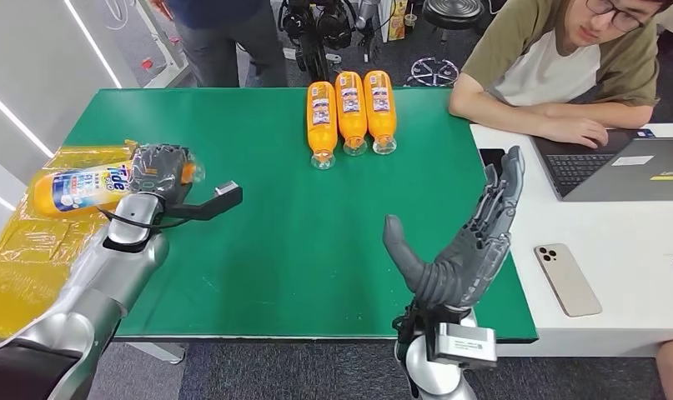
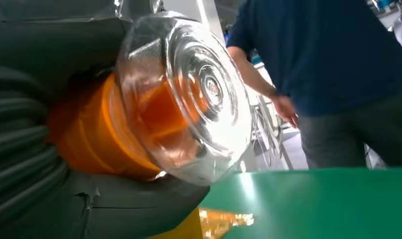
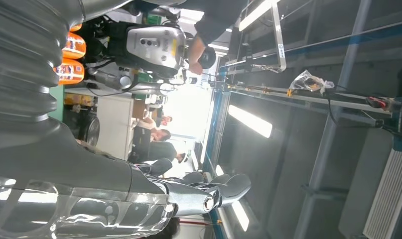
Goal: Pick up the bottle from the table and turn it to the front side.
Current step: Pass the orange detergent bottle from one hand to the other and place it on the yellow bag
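Observation:
My left hand grips an orange bottle with a white and blue label. It holds the bottle on its side above the table's left edge, body pointing left. In the left wrist view the bottle's clear cap and orange neck stick out of my left hand. Three more orange bottles lie side by side at the far middle of the green table, caps toward me. My right hand stands open and upright above the table's near right part, holding nothing; its fingers point into the room.
Yellow plastic wrap lies on the left part of the table. A person at the white desk on the right rests arms beside a laptop; a phone lies nearer. Another person stands behind the table.

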Robot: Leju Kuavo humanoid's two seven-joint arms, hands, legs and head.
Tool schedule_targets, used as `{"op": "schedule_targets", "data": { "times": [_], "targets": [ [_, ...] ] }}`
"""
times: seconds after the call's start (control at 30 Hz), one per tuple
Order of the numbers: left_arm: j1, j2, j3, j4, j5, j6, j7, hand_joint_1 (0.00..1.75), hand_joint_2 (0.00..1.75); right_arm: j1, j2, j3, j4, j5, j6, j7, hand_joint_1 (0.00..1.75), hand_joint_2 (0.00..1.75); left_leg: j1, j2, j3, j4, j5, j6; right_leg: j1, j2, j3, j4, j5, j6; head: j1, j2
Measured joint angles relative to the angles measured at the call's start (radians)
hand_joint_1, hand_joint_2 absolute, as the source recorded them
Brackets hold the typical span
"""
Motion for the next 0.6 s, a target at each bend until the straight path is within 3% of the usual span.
{"op": "schedule_targets", "data": {
  "times": [0.2, 0.6],
  "targets": [
    [0.030, -0.009, -0.048, 0.025, 0.003, -0.024, 0.007, 1.75, 1.75, 0.001, 0.000, 0.000, -0.028, 0.055, 0.000, 0.051, 0.00, 1.75, 0.000, 0.000, 0.000, 0.000, 0.000, 0.000, 0.000, 0.000, 0.000, 0.000, 0.000, 0.000, 0.000, 0.000],
    [0.069, -0.045, -0.066, 0.053, 0.013, -0.048, -0.006, 1.75, 1.75, 0.002, 0.001, 0.000, -0.044, 0.086, 0.000, 0.077, 0.00, 1.75, 0.000, 0.000, 0.000, 0.000, 0.000, 0.000, 0.000, -0.001, 0.000, 0.000, 0.000, 0.000, 0.000, 0.000]
  ]
}}
